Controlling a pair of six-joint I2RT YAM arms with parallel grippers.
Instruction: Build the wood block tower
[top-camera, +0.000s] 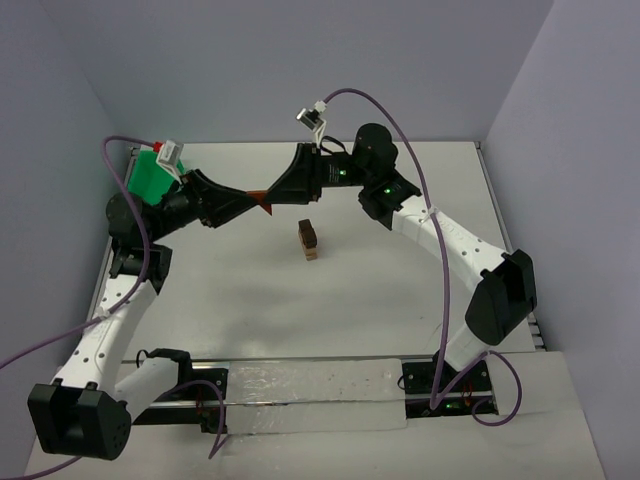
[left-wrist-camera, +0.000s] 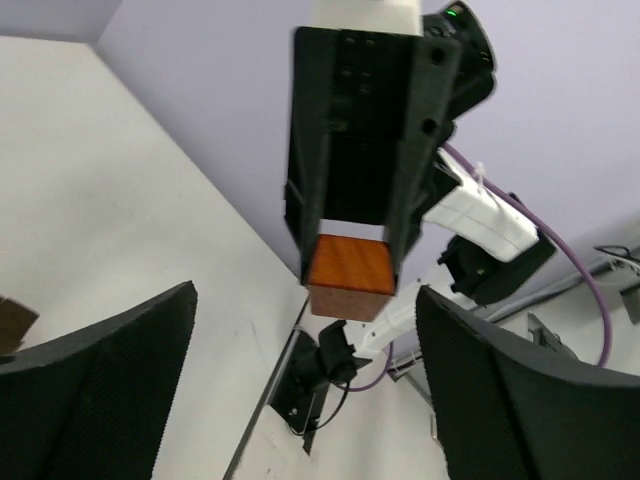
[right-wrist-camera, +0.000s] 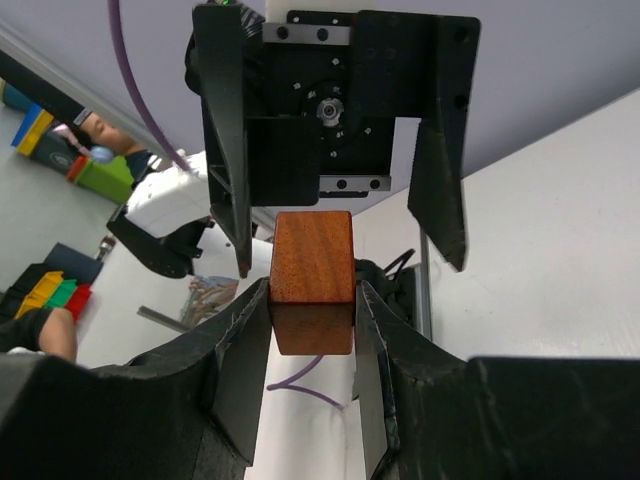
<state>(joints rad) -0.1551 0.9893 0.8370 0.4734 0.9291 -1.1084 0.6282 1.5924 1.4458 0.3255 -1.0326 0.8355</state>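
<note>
The right gripper (right-wrist-camera: 312, 300) is clamped on the reddish-brown block (right-wrist-camera: 312, 275) in mid-air, behind the small tower (top-camera: 308, 240) on the worktop (top-camera: 400, 300), while the left gripper (left-wrist-camera: 305, 300) gapes wide around it, so a brushing finger could skew the block.

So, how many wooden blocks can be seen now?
3. A reddish-brown block in the right gripper; a dark brown block stacked on a tan block on the table. Others may be hidden.
</note>
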